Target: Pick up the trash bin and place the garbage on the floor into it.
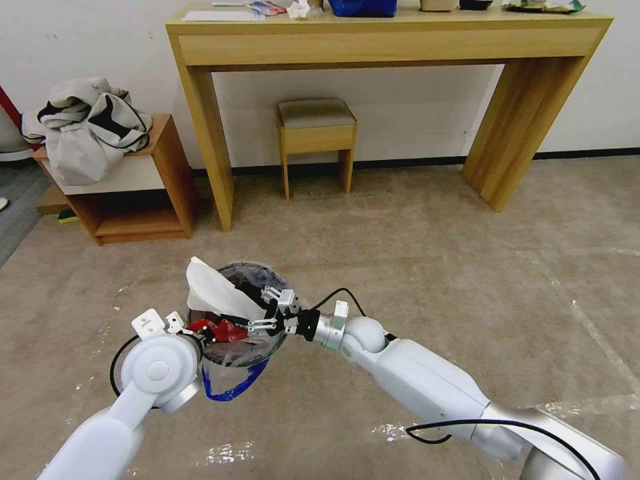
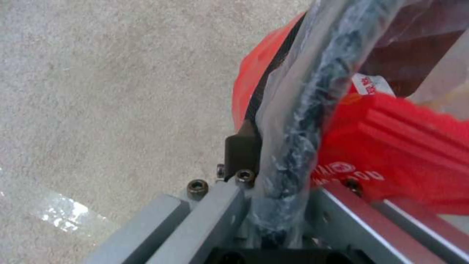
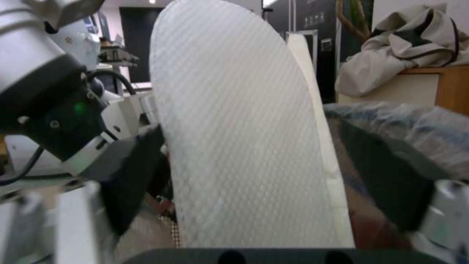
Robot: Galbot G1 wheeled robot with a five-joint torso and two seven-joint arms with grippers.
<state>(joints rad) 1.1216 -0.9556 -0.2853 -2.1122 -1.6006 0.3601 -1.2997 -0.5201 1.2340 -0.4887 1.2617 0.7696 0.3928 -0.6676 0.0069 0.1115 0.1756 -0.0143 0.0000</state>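
Note:
The trash bin (image 1: 230, 363), dark with a crinkly clear liner and a blue drawstring, hangs above the floor (image 1: 433, 253). My left gripper (image 1: 199, 328) is shut on its rim; in the left wrist view the bagged rim (image 2: 293, 121) runs between the left gripper's (image 2: 281, 165) fingers. A white paper sheet (image 1: 213, 290) stands up out of the bin, with red packets (image 1: 217, 330) below it. My right gripper (image 1: 273, 312) is over the bin's mouth, open. The paper (image 3: 244, 128) stands between its spread fingers (image 3: 132, 176). Red packets (image 2: 401, 139) lie inside the rim.
A wooden console table (image 1: 393, 40) stands against the far wall with a small stool (image 1: 315, 133) under it. A low wooden cabinet (image 1: 133, 193) with a heaped jacket (image 1: 87, 127) is at the far left. Faded tape lines (image 1: 593, 327) cross the carpet on the right.

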